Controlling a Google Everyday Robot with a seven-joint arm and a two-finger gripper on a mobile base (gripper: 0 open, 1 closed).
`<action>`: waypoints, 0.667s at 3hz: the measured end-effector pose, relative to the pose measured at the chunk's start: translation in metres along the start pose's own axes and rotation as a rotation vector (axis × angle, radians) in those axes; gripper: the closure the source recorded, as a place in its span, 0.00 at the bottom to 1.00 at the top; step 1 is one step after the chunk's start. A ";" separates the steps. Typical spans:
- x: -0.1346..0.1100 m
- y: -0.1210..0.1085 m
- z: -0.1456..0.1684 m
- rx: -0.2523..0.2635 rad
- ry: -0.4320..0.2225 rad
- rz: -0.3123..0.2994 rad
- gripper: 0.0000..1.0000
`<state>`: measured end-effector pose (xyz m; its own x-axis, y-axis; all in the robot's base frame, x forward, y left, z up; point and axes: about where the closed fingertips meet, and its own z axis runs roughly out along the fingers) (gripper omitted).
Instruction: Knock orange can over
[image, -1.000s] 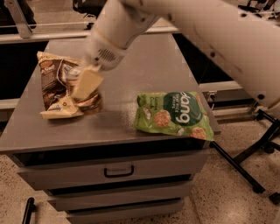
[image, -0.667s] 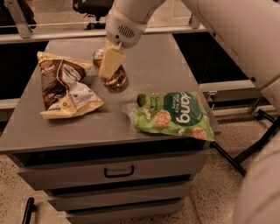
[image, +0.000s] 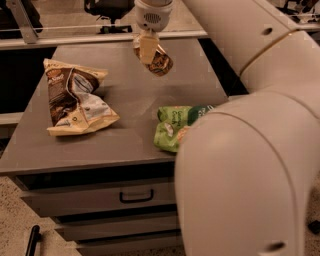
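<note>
Three items: can in the gripper, brown bag and green bag on the table (image: 125, 145). The gripper (image: 148, 48) hangs over the back half of the top, a little right of centre, below the white wrist housing. The can is right against the gripper's lower end, tilted well off vertical with its lower end pointing down-right. The jaws are clamped on the can, which is held clear of the top. The can hangs near the rear edge but not at it, and there is bare table between it and the right edge. The brown bag lies crumpled on the left half, well apart from the can, with its cream bottom corner toward the front-left. The green bag is near the front-right and is partly hidden by the arm (image: 240, 175), which fills the right foreground and covers that corner. There is open room in the strip between the can and the brown bag, in the centre of the top, and along the front edge between the two bags. Drawers sit below the front edge, the top one with a black handle (image: 136, 196).
</note>
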<state>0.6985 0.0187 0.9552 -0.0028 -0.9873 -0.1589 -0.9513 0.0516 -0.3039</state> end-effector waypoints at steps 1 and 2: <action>0.021 -0.029 0.009 0.090 0.107 -0.014 1.00; 0.045 -0.023 0.038 0.080 0.173 -0.021 0.84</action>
<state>0.7325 -0.0215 0.9190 -0.0430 -0.9990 0.0100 -0.9242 0.0360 -0.3803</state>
